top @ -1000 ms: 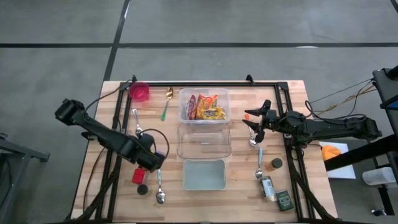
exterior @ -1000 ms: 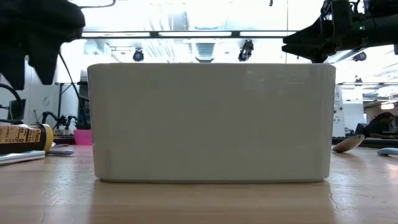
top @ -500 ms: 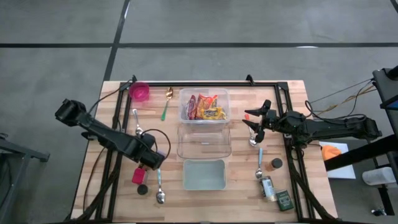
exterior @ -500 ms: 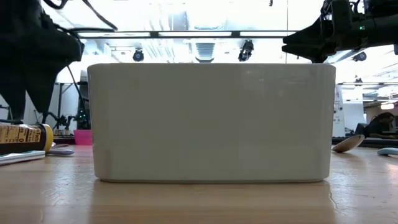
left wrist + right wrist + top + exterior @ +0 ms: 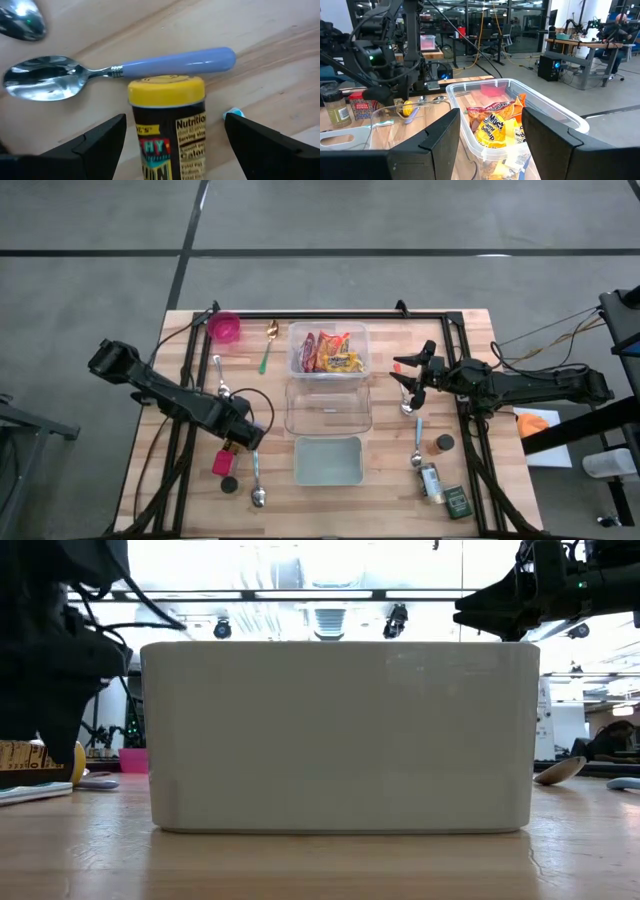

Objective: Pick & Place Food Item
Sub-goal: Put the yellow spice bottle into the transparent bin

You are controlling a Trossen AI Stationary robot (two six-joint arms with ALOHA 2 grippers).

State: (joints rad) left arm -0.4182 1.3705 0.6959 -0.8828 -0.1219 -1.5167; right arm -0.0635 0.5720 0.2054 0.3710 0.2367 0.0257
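A small bottle with a yellow cap and a dark label lies on its side on the wooden table, next to a blue-handled spoon. My left gripper points straight down over it at the table's front left. It is open, with one finger on either side of the bottle and apart from it. In the low view the gripper hides part of the bottle. My right gripper waits level and open at the right, facing a clear bin of snack bags.
Down the table's middle stand the clear bin of snack bags, an empty clear bin and a pale tray. A red packet, a black disc and a spoon lie near the left gripper. Jars stand front right.
My left gripper has come down toward the table over the yellow-capped bottle, still pointing down and still open. The bottle and spoon have stayed where they were.
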